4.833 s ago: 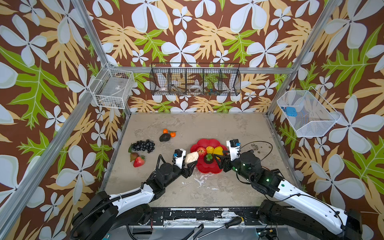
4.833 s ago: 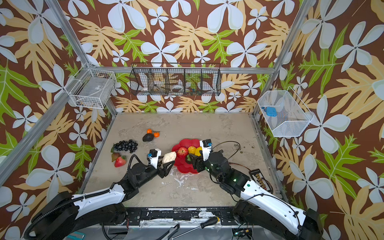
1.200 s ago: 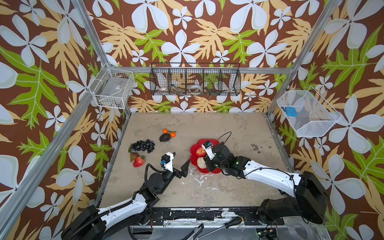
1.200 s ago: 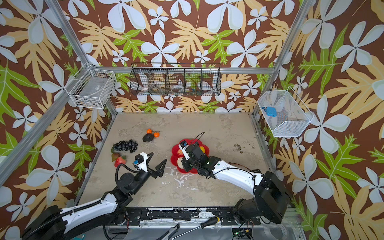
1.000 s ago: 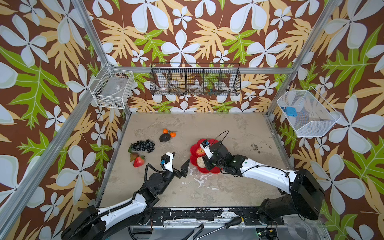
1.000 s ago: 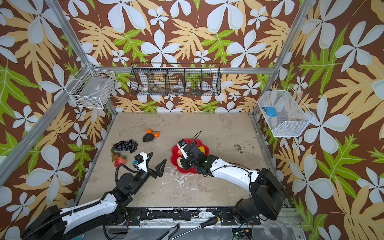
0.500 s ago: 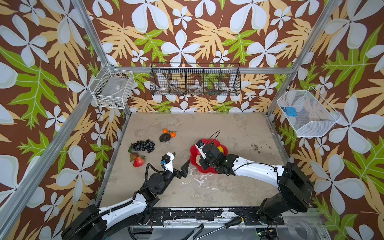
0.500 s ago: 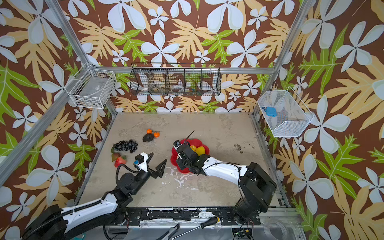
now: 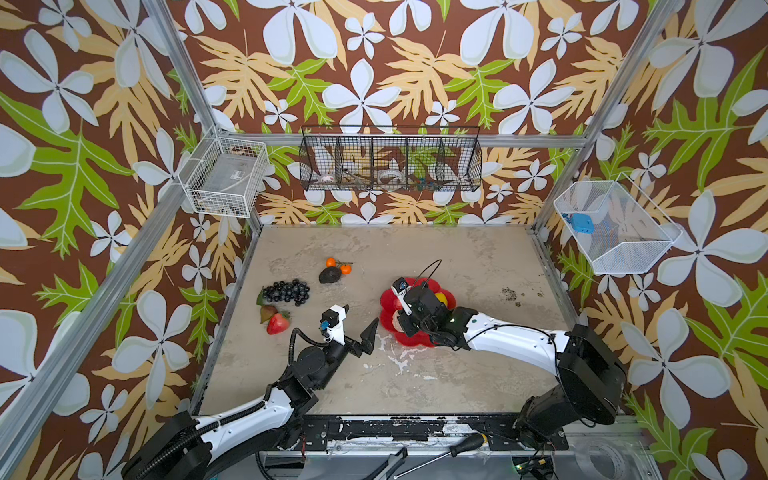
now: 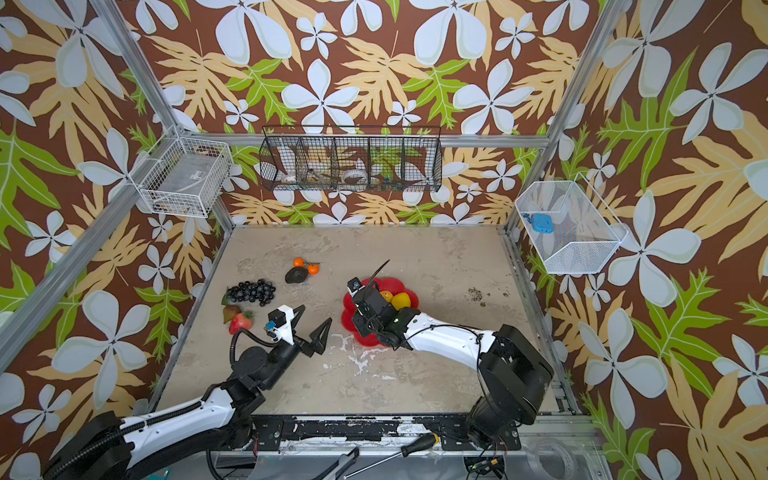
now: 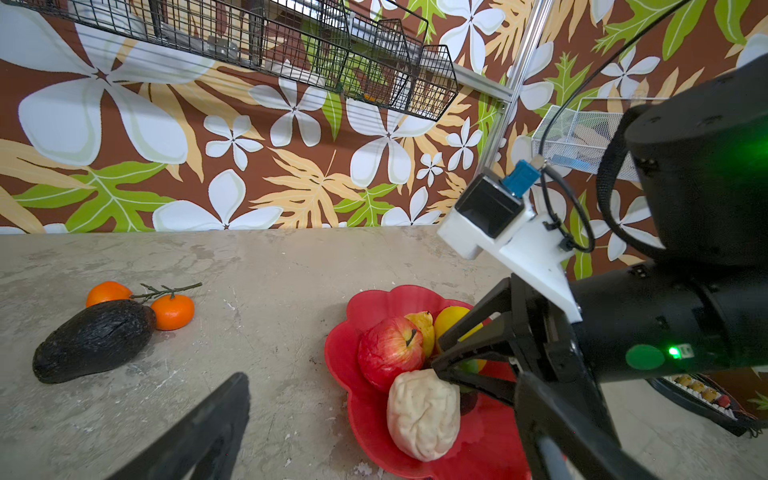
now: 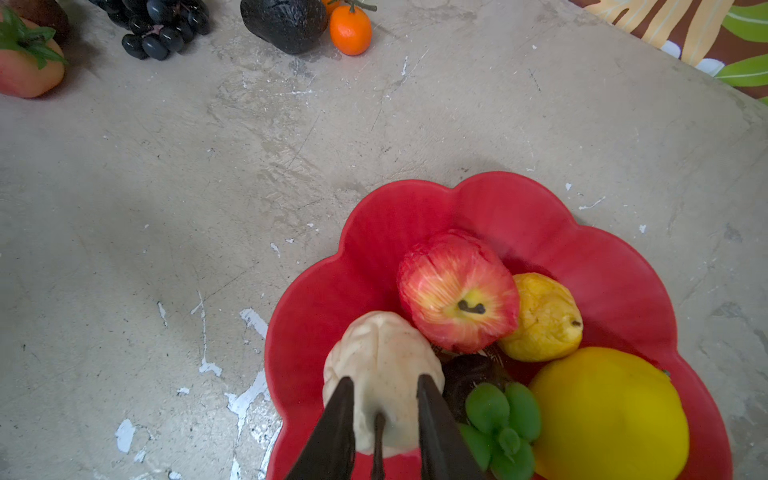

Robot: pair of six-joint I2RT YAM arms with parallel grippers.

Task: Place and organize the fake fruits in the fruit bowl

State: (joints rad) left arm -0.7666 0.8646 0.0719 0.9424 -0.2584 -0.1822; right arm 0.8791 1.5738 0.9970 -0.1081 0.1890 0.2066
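The red fruit bowl holds a red apple, a small yellow fruit, a lemon and a cream lumpy piece. My right gripper hangs over the cream piece, its jaws slightly apart, with a thin dark stem between them. My left gripper stands wide open and empty left of the bowl. On the table lie an avocado, two oranges, black grapes and a strawberry.
A green leafy piece and a dark lump sit in the bowl by the lemon. A brownish fruit lies beside the strawberry. Wire baskets hang on the walls. A screwdriver rests on the front rail.
My right gripper has slid left across the bowl to the cream piece, and its jaws have narrowed. The left arm has moved up a little and opened wider.
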